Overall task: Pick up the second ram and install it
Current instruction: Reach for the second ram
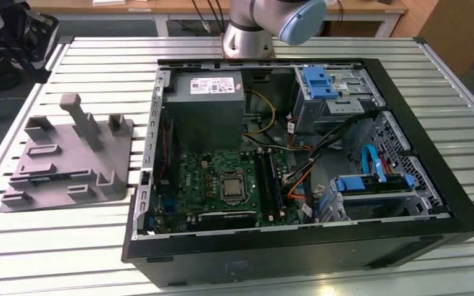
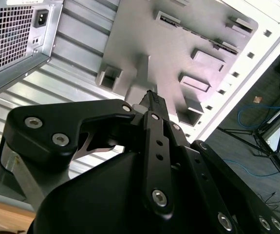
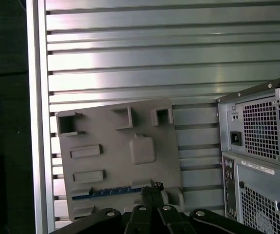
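Note:
The second ram (image 3: 105,192) is a thin bluish strip seen edge-on, standing in a slot along one side of the grey moulded block (image 3: 110,126). In the exterior view the ram (image 1: 44,179) sits low on the near side of the block (image 1: 72,160), at the exterior view's left. My gripper (image 3: 153,187) hangs high above the block, with its fingertips over the block's edge close to one end of the ram. Its fingers are shut together with nothing between them. In the second wrist view the gripper (image 2: 154,99) points down at the block (image 2: 178,44).
An open black computer case (image 1: 303,246) lies to the right of the block on the slatted metal table (image 1: 56,246). Inside are the green motherboard (image 1: 212,185), its long memory slots (image 1: 271,179), a power supply (image 1: 208,105), cables and drive cages. The arm's base (image 1: 249,31) stands behind the case.

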You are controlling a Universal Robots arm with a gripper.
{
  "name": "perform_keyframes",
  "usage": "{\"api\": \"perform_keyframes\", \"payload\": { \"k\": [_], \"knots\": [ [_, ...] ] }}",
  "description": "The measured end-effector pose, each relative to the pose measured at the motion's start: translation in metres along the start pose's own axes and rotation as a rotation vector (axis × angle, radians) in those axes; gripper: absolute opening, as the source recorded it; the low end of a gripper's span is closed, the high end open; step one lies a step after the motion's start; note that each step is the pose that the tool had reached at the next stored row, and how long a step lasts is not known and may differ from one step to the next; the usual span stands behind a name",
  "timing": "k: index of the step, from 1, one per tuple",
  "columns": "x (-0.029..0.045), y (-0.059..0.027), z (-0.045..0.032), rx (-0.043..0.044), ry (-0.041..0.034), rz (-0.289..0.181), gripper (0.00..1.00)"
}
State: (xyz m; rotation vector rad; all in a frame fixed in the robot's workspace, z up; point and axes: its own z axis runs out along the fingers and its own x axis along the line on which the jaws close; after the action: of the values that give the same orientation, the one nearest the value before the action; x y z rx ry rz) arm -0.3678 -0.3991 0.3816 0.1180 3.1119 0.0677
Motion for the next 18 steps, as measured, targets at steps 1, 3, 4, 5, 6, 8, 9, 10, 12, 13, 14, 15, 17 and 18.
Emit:
{"api": "perform_keyframes", "payload": {
  "k": [1, 3, 4, 5, 6, 8, 9, 10, 12, 13, 14, 15, 17, 18],
  "knots": [
    [0.0017, -0.0002, 0.0002, 0.0000, 0.0000, 0.000, 0.10],
    [0.0049, -0.0005, 0.0006, 0.0000, 0.0000, 0.000, 0.10],
    [0.0065, -0.0006, 0.0008, -0.0001, 0.0000, 0.000, 0.10],
    [0.0081, -0.0008, 0.0009, 0.0001, 0.0001, 0.000, 0.10],
    [0.0096, -0.0009, 0.0011, 0.0001, 0.0001, 0.000, 0.10],
    [0.0130, -0.0012, 0.0016, 0.0000, 0.0000, 0.000, 0.10],
    [0.0146, -0.0014, 0.0017, 0.0000, 0.0000, 0.000, 0.10],
    [0.0161, -0.0015, 0.0019, 0.0000, 0.0000, 0.000, 0.10],
    [0.0192, -0.0018, 0.0023, 0.0000, 0.0000, 0.000, 0.10],
    [0.0208, -0.0020, 0.0025, 0.0000, 0.0000, 0.000, 0.10],
    [0.0225, -0.0021, 0.0027, 0.0000, 0.0000, 0.000, 0.10],
    [0.0241, -0.0023, 0.0029, -0.0001, -0.0001, 0.000, 0.10],
    [0.0276, -0.0026, 0.0032, 0.0000, 0.0001, 0.000, 0.10],
    [0.0292, -0.0028, 0.0034, 0.0000, 0.0000, 0.000, 0.10]
  ]
}}
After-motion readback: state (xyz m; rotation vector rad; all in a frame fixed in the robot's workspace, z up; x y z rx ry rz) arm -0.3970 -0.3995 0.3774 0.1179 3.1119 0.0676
